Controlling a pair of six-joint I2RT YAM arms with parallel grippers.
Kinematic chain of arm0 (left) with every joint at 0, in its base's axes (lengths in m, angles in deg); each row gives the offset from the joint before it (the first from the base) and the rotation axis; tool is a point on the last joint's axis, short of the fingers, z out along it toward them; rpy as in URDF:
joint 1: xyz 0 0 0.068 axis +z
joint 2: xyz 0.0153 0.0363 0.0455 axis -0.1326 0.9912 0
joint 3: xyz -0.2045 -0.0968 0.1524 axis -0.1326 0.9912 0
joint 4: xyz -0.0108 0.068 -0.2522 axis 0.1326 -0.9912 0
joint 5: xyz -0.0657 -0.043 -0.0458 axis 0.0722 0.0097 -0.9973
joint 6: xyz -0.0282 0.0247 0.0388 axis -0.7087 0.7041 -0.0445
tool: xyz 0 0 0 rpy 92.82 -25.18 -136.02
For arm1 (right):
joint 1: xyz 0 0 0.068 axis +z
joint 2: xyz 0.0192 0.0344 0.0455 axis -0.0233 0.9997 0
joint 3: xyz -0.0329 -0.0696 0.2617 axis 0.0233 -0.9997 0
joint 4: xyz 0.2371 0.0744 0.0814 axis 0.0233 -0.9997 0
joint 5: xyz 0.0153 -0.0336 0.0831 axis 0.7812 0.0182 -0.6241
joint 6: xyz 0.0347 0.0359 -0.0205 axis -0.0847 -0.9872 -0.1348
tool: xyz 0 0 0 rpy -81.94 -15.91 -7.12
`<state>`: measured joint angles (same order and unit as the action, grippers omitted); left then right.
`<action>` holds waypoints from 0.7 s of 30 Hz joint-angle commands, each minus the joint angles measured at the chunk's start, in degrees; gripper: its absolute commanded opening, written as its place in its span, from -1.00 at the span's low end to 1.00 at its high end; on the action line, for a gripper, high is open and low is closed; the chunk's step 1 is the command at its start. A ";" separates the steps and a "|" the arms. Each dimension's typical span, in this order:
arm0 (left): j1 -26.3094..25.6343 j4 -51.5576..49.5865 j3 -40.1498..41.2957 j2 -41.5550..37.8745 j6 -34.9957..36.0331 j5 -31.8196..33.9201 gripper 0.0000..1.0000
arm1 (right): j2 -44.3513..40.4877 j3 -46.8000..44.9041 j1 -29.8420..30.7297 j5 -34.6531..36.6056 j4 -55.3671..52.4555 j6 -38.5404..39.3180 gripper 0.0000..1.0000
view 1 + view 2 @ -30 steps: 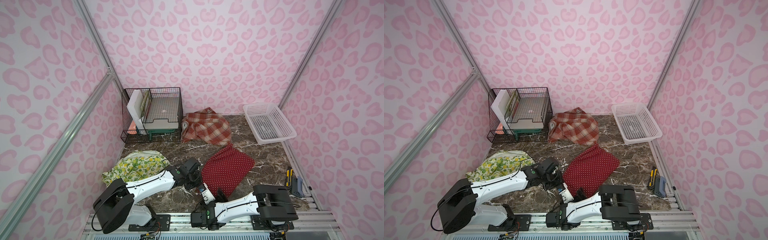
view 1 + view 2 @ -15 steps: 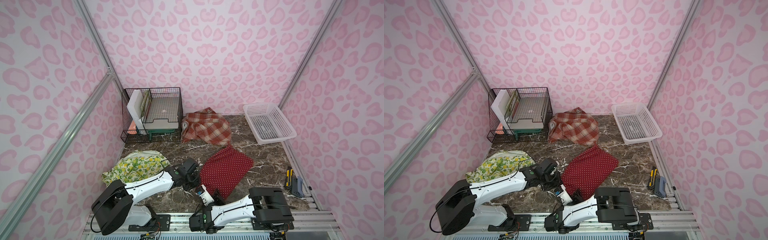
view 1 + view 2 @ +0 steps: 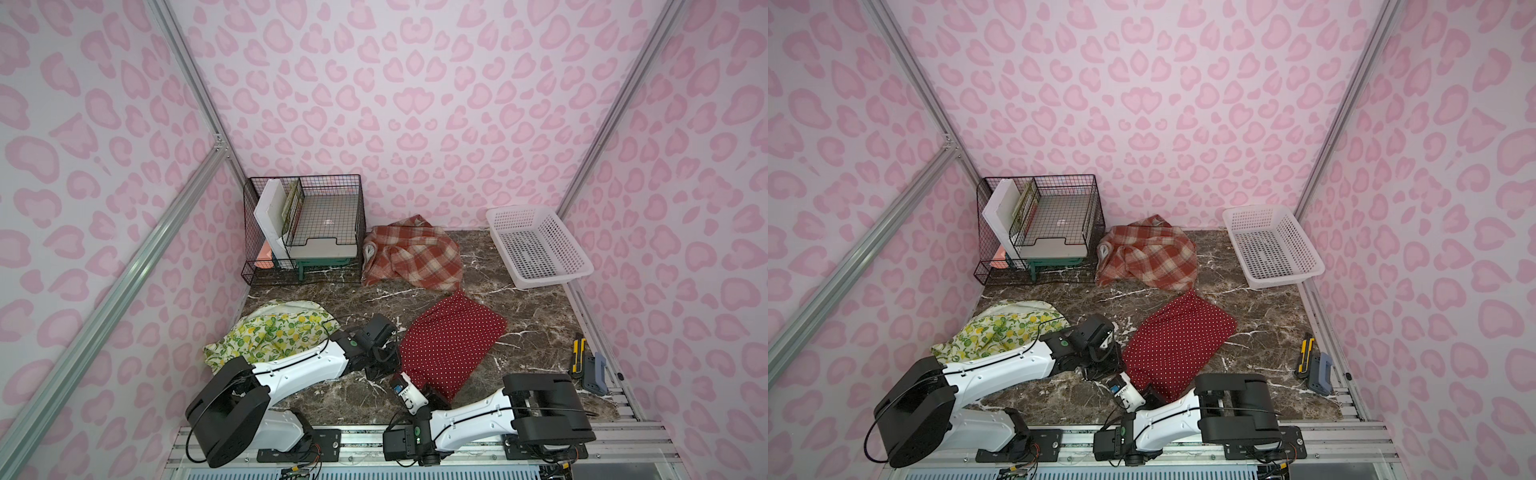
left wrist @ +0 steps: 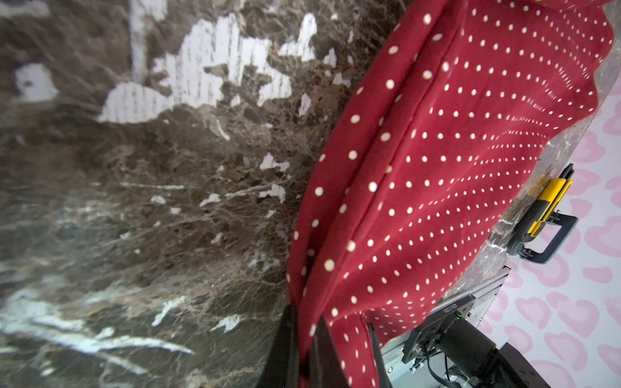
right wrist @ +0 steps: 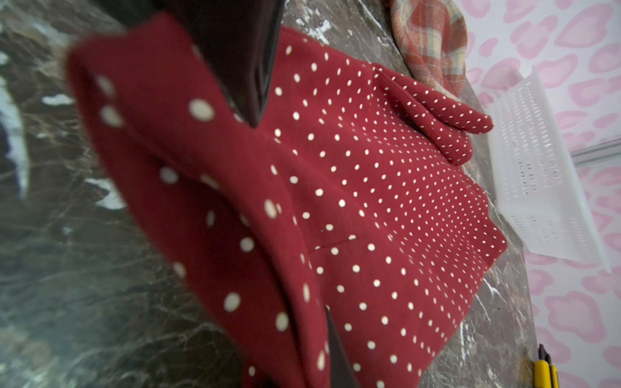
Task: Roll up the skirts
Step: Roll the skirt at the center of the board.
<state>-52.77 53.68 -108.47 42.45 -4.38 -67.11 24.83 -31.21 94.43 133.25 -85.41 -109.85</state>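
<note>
Top view: wire rack (image 3: 360, 208) holds white board (image 3: 269, 216).

lemon skirt (image 3: 266, 332) partly hidden, yellow knife (image 5: 544, 373) fully visible

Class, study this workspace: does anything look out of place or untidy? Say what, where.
A yellow utility knife lies at the right edge of the table, unrelated to skirts. The plaid skirt sits crumpled against the back wall; the lemon skirt is bunched at the left edge.
</note>
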 commanded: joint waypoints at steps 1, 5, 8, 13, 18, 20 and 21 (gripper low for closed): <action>1.12 -3.30 -0.56 -1.02 1.69 1.05 -1.00 | -2.64 -1.75 0.03 -6.24 5.04 8.71 -1.00; 2.15 -5.16 -0.52 -2.91 2.85 1.53 -0.86 | -7.32 -3.98 0.38 -13.46 10.27 14.46 -1.00; 2.99 -6.20 0.25 -4.85 3.43 2.31 -0.51 | -10.12 -5.43 0.02 -18.65 13.72 17.92 -1.00; 5.27 -9.46 2.03 -8.83 4.25 4.10 0.28 | -16.11 -9.69 -4.59 -31.24 22.74 23.88 -1.00; 6.81 -13.95 2.74 -13.33 6.40 6.60 0.36 | -20.07 -11.62 -11.89 -43.08 28.29 28.16 -1.00; 6.83 -14.90 3.33 -15.30 6.58 6.87 0.37 | -21.26 -12.53 -15.97 -50.42 31.00 29.55 -1.00; 6.83 -15.45 3.59 -16.04 6.57 7.17 0.37 | -21.66 -12.98 -17.61 -53.23 32.03 29.97 -1.00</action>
<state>-46.01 41.75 -105.28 27.81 0.64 -61.95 4.18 -43.51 79.96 92.21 -59.46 -83.30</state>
